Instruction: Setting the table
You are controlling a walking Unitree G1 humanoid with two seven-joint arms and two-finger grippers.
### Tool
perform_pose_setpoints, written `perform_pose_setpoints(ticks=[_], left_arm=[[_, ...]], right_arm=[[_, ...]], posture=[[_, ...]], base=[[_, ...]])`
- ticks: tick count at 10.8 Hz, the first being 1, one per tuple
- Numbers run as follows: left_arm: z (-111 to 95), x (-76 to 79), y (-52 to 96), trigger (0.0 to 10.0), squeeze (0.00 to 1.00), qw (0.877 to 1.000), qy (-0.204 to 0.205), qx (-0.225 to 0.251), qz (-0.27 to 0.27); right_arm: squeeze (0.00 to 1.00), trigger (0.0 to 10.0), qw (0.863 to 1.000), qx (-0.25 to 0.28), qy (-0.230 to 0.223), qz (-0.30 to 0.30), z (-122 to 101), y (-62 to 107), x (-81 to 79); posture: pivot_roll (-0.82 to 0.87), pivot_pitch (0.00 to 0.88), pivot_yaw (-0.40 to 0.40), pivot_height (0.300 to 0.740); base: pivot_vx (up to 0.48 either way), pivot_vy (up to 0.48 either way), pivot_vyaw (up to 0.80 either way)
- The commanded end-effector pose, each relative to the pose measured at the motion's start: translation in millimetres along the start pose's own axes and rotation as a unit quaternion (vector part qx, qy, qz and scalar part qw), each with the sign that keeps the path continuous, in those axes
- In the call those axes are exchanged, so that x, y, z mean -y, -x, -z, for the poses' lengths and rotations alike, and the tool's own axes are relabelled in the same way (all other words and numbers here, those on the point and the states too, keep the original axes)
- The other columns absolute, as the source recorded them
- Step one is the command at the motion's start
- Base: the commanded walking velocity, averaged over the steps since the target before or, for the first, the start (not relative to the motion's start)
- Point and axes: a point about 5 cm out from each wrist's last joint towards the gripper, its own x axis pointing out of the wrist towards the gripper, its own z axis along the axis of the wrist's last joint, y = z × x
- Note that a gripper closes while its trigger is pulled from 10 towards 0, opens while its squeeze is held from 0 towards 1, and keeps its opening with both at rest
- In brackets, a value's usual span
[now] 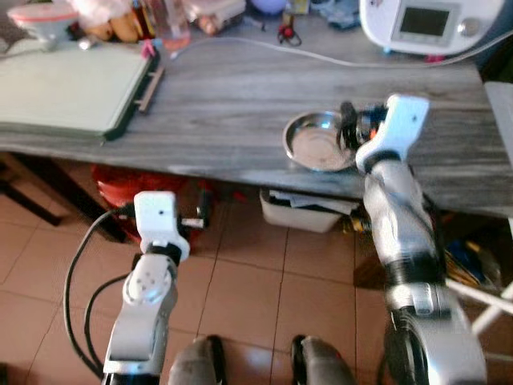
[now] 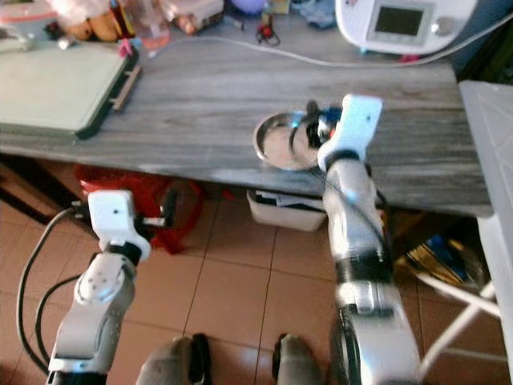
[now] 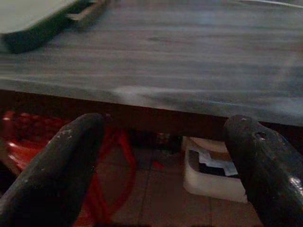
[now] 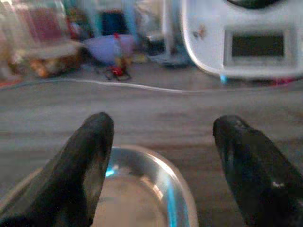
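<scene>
A round steel bowl (image 1: 317,143) sits empty on the grey wooden table (image 1: 224,104), near its front edge. My right gripper (image 1: 350,127) hovers at the bowl's right rim, open. In the right wrist view the bowl (image 4: 137,189) lies under one finger (image 4: 90,156), and its rim runs into the gap between the two fingers. My left gripper (image 3: 165,124) is open and holds nothing. It hangs about level with the tabletop, in front of the table's front edge (image 3: 156,97), well left of the bowl.
A pale green tray (image 1: 68,84) covers the table's left part. A white appliance (image 1: 425,24) with a screen stands back right, a white cable (image 1: 321,54) runs across, and clutter lines the back. Under the table are a white box (image 1: 304,210) and a red stool (image 1: 128,188).
</scene>
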Motion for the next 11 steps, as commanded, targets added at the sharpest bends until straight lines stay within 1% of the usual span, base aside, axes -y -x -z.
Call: perform_pose_setpoints(ticks=[1, 2, 3, 4, 5, 6, 7, 8, 9, 10, 11], left_arm=[[0, -3.8, -0.5, 10.0, 0.00, 1.000, -0.005, 0.002, -0.008], [0, -4.9, -1.0, 10.0, 0.00, 1.000, -0.006, 0.003, -0.011], [2, -7.7, 0.2, 10.0, 0.00, 1.000, -0.010, 0.001, -0.017], [3, -16.0, 3.8, 10.0, 0.00, 0.999, -0.014, -0.002, -0.032], [9, -28.3, 10.8, 10.0, 0.00, 0.999, -0.023, -0.014, -0.043], [12, -29.3, 11.9, 10.0, 0.00, 0.999, -0.026, -0.018, -0.040], [11, -26.5, 8.0, 10.0, 0.00, 0.999, -0.026, -0.016, -0.037], [7, -23.8, 3.1, 10.0, 0.00, 0.999, -0.019, -0.008, -0.040], [7, -21.5, 2.8, 10.0, 0.00, 0.999, -0.016, -0.008, -0.040], [9, -19.3, 4.3, 10.0, 0.00, 0.999, -0.014, -0.009, -0.037], [10, -17.6, 5.4, 10.0, 0.00, 0.999, -0.012, -0.010, -0.035]], right_arm=[[1.00, 10.0, 1.000, 0.020, 0.011, -0.016, -7, 7.6, -7.0], [1.00, 10.0, 0.999, 0.022, 0.024, -0.018, -2, 21.2, -5.2], [1.00, 10.0, 0.997, 0.025, 0.067, -0.028, 3, 41.7, -2.0], [0.85, 10.0, 0.997, 0.011, 0.065, -0.030, 8, 55.0, 1.4], [0.00, 10.0, 0.998, -0.024, 0.054, -0.009, 20, 74.7, 14.2], [0.00, 10.0, 0.997, -0.045, 0.067, -0.006, 26, 79.5, 16.4], [0.00, 10.0, 0.996, -0.059, 0.067, -0.009, 30, 78.4, 12.8], [0.00, 10.0, 0.995, -0.056, 0.075, -0.015, 27, 75.5, 6.3], [0.00, 10.0, 0.996, -0.056, 0.068, -0.016, 25, 74.2, 3.4], [0.00, 10.0, 0.996, -0.063, 0.061, -0.010, 26, 74.5, 3.9], [0.00, 10.0, 0.994, -0.068, 0.081, 0.001, 28, 73.4, 7.2]], posture=[[-0.01, 0.132, 0.037, 0.740], [-0.01, 0.099, 0.035, 0.740], [-0.01, 0.081, 0.037, 0.740], [-0.03, 0.061, 0.046, 0.740], [-0.03, 0.049, 0.052, 0.740], [-0.03, 0.046, 0.052, 0.740], [-0.03, 0.047, 0.047, 0.740], [-0.04, 0.051, 0.044, 0.740], [-0.04, 0.051, 0.041, 0.740], [-0.04, 0.049, 0.038, 0.740], [-0.03, 0.053, 0.041, 0.740]], base=[[0.000, 0.000, 0.00], [0.000, 0.000, 0.00], [0.000, 0.000, 0.00], [0.000, 0.000, 0.00], [-0.255, 0.000, 0.00], [-0.326, 0.000, 0.00], [-0.334, 0.000, 0.00], [-0.330, 0.000, 0.00], [-0.334, 0.000, 0.00], [-0.330, 0.000, 0.00], [-0.326, 0.000, 0.00]])
